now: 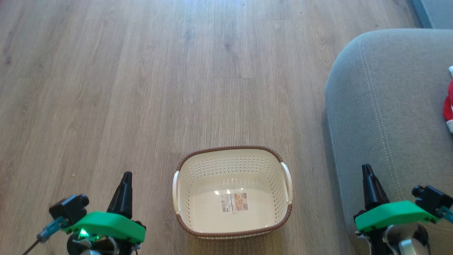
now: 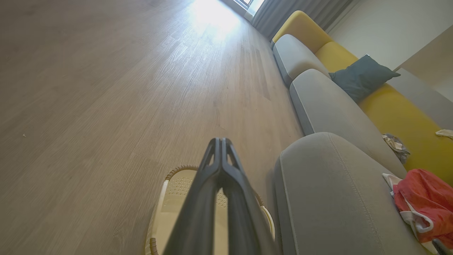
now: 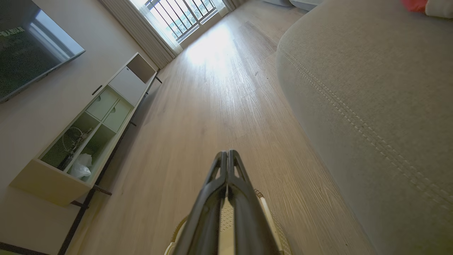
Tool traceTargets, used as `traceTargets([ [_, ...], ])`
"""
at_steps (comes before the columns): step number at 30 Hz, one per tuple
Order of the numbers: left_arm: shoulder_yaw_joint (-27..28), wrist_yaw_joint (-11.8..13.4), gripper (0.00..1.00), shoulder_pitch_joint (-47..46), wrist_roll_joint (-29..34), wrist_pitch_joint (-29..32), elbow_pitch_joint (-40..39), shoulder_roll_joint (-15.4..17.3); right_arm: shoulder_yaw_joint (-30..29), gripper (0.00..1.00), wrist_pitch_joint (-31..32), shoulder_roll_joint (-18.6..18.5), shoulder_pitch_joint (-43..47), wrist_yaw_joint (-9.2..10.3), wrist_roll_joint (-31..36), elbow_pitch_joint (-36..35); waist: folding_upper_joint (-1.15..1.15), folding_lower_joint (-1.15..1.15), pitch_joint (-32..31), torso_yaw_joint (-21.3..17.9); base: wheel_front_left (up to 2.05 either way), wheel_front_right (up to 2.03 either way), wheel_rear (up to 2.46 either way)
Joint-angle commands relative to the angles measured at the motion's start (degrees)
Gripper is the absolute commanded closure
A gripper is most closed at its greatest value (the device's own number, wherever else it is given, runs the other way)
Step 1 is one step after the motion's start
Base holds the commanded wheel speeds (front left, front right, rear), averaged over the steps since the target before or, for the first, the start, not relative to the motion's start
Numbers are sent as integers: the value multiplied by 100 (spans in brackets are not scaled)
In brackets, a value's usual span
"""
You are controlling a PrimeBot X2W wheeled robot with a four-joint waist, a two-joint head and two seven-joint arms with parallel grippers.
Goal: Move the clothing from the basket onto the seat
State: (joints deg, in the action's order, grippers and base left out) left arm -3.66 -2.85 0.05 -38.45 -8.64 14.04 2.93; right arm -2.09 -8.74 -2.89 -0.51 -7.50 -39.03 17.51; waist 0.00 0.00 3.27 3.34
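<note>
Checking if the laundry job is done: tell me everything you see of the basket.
The basket is small, rectangular, cream plastic, with perforated walls, a brown woven-look rim and white handles at both ends. It stands upright on the wood floor, beside the grey seat but apart from it. It is empty except for a label sticker on its bottom.

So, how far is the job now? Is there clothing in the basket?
Done: the basket is empty, with just its label sticker on the bottom, and red-and-white clothing lies on the grey seat. In hand: nothing; the left gripper and right gripper are shut and empty. Left: nothing visible to move.
</note>
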Motion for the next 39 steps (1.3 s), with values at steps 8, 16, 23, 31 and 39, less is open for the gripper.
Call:
traceTargets([
  [8, 190, -84, 100, -309, -603, 150, -136, 47, -39, 100, 160, -56, -285, 0, -611, -224, 0, 0, -31, -33, 0, 0, 0],
  [16, 254, -118, 100, -336, -1043, 265, -124, 50, -65, 100, 275, -59, -310, 0, -1046, -236, 0, 0, -56, -60, 0, 0, 0],
  [23, 320, -152, 100, -364, -1482, 381, -112, 52, -92, 100, 390, -61, -334, 0, -1479, -248, 0, 0, -81, -87, 0, 0, 0],
  [31, 397, -191, 100, -396, -1981, 515, -98, 53, -124, 100, 523, -62, -362, 1, -1972, -261, 0, 0, -110, -119, 0, 0, 0],
  [39, 485, -236, 100, -432, -2543, 666, -82, 54, -162, 100, 674, -62, -394, 1, -2526, -276, 0, 0, -142, -154, 0, 0, 0],
])
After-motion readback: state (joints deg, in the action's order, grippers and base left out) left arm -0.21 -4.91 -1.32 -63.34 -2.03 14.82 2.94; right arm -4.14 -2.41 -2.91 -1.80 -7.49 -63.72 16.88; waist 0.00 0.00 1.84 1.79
